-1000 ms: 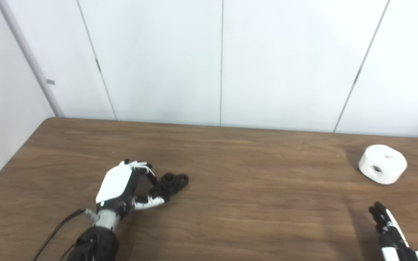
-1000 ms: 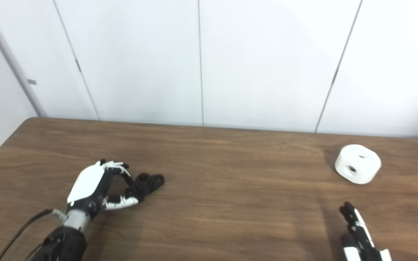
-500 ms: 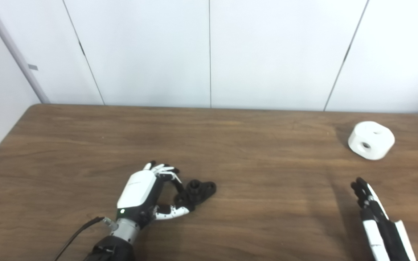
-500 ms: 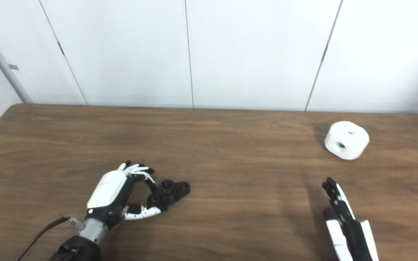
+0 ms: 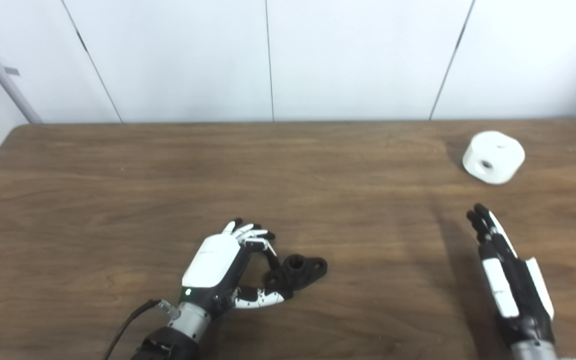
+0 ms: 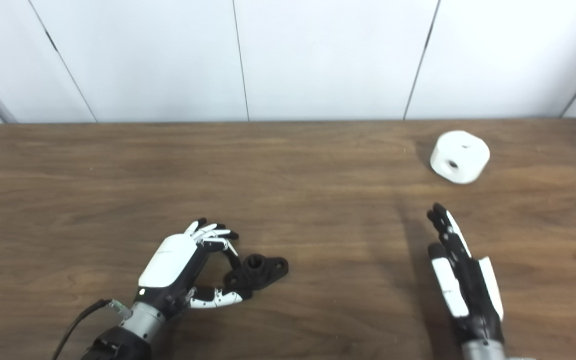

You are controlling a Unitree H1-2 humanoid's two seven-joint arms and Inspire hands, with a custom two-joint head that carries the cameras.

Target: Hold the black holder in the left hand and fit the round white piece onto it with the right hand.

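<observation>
Now close left hand point(image 5: 228, 267), curled loosely on black holder point(image 5: 298, 270) at its fingertips; reach flat, empty right hand point(image 5: 508, 272) ahead to round white piece point(image 5: 493, 157).

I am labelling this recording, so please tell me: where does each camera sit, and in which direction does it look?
Left eye view: on the head's left side, looking down and forward over the table to the wall; shows left hand at the black holder, right hand open.
Right eye view: slightly to the right, same direction; shows both hands, and the table's far right corner.
Shared: both hands, the holder, round white piece.
</observation>
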